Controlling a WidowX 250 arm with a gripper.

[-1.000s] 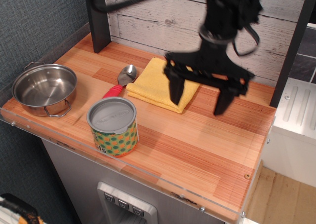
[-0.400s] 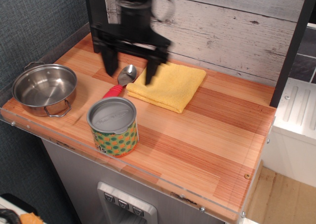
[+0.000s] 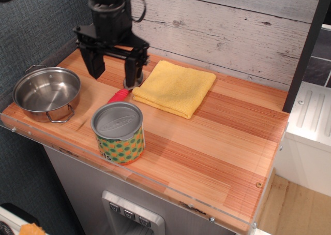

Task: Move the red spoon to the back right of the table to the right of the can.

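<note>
The red spoon (image 3: 119, 94) lies on the table (image 3: 217, 136) just behind the can (image 3: 118, 132), its red handle showing and its silver bowl mostly hidden behind one finger. The can stands upright near the front edge, grey lid on top, yellow dotted label around it. My black gripper (image 3: 113, 68) hangs open over the back left of the table. Its right finger (image 3: 131, 68) stands above the spoon's bowl and its left finger (image 3: 96, 63) is over bare wood. Nothing is between the fingers.
A steel pot (image 3: 46, 93) with handles sits at the front left. A folded yellow cloth (image 3: 175, 86) lies right of the spoon. A clear acrylic rim (image 3: 129, 175) runs along the front edge. A dark post (image 3: 307, 48) stands at the back right.
The gripper has travelled from the right, over the yellow cloth, to the back left above the spoon's bowl. It stayed open. Spoon, can, pot and cloth have not moved.
</note>
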